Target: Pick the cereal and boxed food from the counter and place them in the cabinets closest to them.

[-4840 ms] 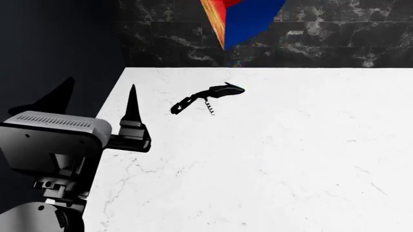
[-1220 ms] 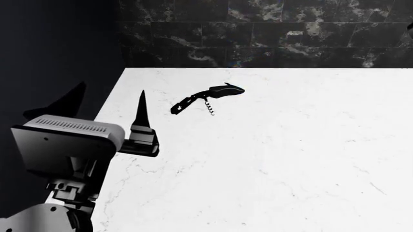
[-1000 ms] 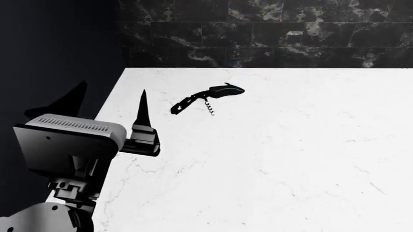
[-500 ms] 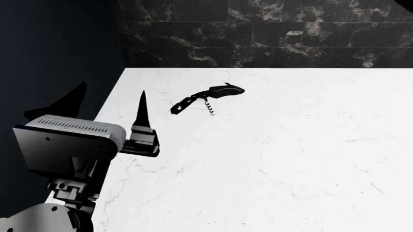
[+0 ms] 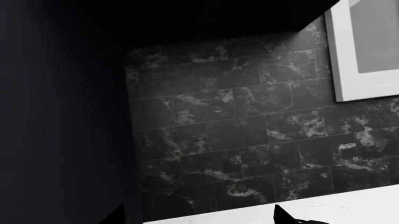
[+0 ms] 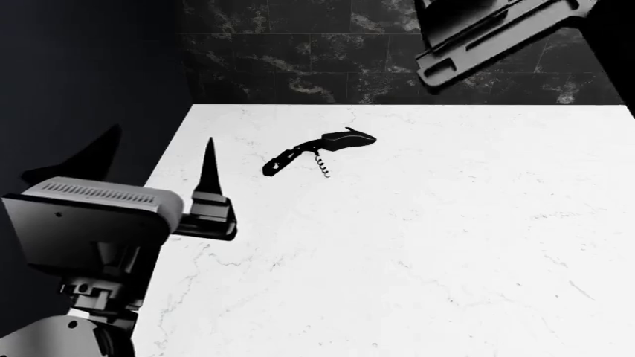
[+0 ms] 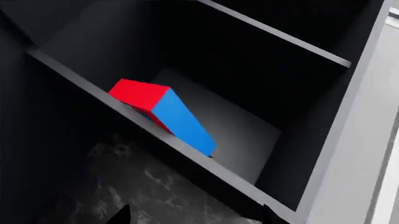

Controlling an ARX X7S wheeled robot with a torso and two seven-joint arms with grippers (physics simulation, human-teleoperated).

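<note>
The boxed food (image 7: 163, 111), red at one end and blue along its side, lies tilted on a dark cabinet shelf (image 7: 93, 88), apart from my right gripper (image 7: 194, 218). That gripper is open and empty, its dark fingertips (image 7: 122, 214) just below the shelf. In the head view only part of the right arm (image 6: 486, 33) shows at the top right. My left gripper (image 6: 151, 160) hangs open and empty over the left edge of the white counter (image 6: 427, 245); in its wrist view its fingertips (image 5: 281, 215) point toward the black tiled wall. The cereal is out of view.
A black corkscrew (image 6: 317, 152) lies on the counter toward the back left. Black marble tiles (image 6: 297, 67) form the back wall, and a dark panel (image 6: 89, 74) closes the left side. A white cabinet frame (image 5: 346, 56) hangs above the tiles.
The boxed food, earlier held high in the head view, has left that view. The right arm has come back into view at the top right. My left gripper has drifted slightly left.
</note>
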